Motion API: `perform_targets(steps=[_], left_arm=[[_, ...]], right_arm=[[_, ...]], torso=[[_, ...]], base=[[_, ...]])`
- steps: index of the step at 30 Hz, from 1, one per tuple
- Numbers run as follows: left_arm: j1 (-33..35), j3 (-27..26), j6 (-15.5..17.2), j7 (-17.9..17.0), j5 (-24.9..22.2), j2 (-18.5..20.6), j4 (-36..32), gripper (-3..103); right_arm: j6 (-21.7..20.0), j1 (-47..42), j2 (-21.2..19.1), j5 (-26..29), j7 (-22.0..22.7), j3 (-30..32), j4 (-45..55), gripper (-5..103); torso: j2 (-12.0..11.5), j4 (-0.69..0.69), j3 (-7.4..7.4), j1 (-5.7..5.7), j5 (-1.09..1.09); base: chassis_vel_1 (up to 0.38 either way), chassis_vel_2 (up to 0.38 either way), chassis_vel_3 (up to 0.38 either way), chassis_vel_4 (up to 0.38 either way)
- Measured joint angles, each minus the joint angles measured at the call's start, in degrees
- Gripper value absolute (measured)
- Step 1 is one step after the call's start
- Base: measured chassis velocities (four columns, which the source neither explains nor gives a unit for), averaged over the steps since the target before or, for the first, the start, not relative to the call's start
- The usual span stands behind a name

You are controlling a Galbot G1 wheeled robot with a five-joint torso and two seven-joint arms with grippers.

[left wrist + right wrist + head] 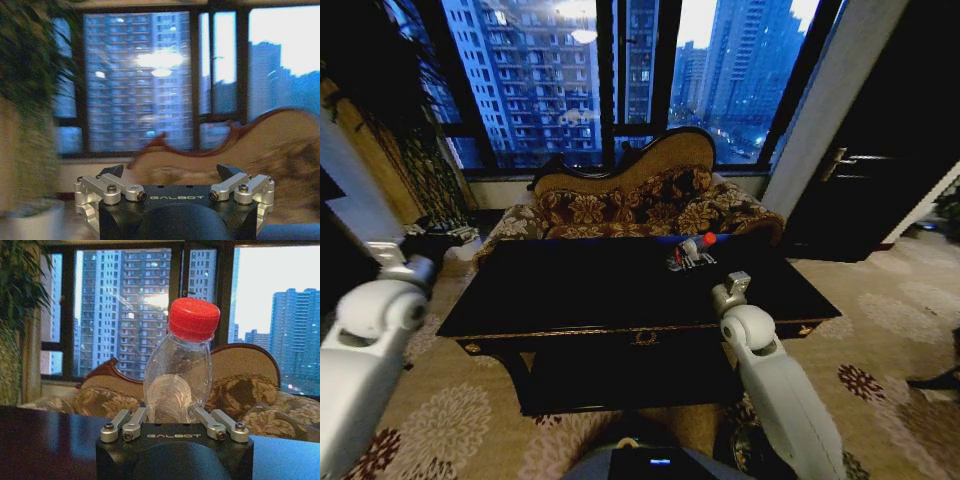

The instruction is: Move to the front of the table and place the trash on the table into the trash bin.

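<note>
A clear plastic bottle (176, 371) with a red cap (194, 318) stands between the fingers of my right gripper (169, 415), which is shut on its lower part well above the glossy black table (45, 440). In the head view the bottle (703, 241) and right gripper (688, 258) are over the far right part of the table (570, 290). My left gripper (170, 172) is open with nothing in it, held up beside the table's left end (388, 252). The trash bin is partly in view at the bottom of the head view, by my right arm.
A patterned brown sofa (640, 205) stands right behind the table under the tall windows. A white plant pot (30, 220) with a leafy plant is at the left. A dark door (880, 180) is at the right. Patterned carpet surrounds the table.
</note>
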Motion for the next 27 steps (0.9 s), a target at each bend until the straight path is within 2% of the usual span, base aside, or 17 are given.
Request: perform_targets(steps=[1,2,4,5,7,11,27], left_arm=[[0.5,-0.4,-3.6,4.1,-3.0,-0.7,1.6,100],[0.5,-0.4,-3.6,4.1,-3.0,-0.7,1.6,100],[1.1,-0.6,-9.6,9.7,-4.4,-1.7,4.2,100],[1.1,-0.6,-9.6,9.7,-4.4,-1.7,4.2,100],[1.3,-0.4,-12.6,12.1,-4.3,-1.8,5.7,100],[1.1,0.6,-13.9,12.5,-2.6,-1.1,6.6,100],[2.8,1.4,-14.8,12.6,2.4,-0.7,7.3,100]], right_arm=[[0.2,-0.1,0.0,-0.3,0.0,0.2,-0.6,28],[0.2,-0.1,0.0,-0.3,0.0,0.2,-0.6,28],[0.3,-0.6,-0.3,-0.3,0.0,0.6,-0.9,28],[0.3,-0.6,-0.3,-0.3,0.0,0.6,-0.9,28],[0.5,-1.0,-0.8,-0.2,0.0,1.2,-0.9,28],[0.9,-1.0,-1.0,0.0,0.0,1.8,-1.1,28],[1.0,-3.6,-2.0,0.5,0.0,5.0,1.6,28]], torso=[[0.0,-0.01,0.00,0.00,-0.01],[0.0,-0.01,0.00,0.00,-0.01],[0.0,-0.01,0.00,0.00,-0.01],[0.0,-0.01,0.00,0.00,-0.01],[0.0,-0.02,0.00,0.00,-0.01],[0.0,-0.02,0.00,0.00,0.00],[0.0,-0.01,0.00,0.00,0.00]], base=[[0.000,0.000,0.000,0.000],[0.000,0.000,0.000,0.000],[0.000,0.000,0.000,0.000],[0.000,0.000,0.000,0.000],[0.000,0.000,0.000,0.000],[0.000,0.000,0.000,0.000],[0.000,0.000,0.000,0.000]])
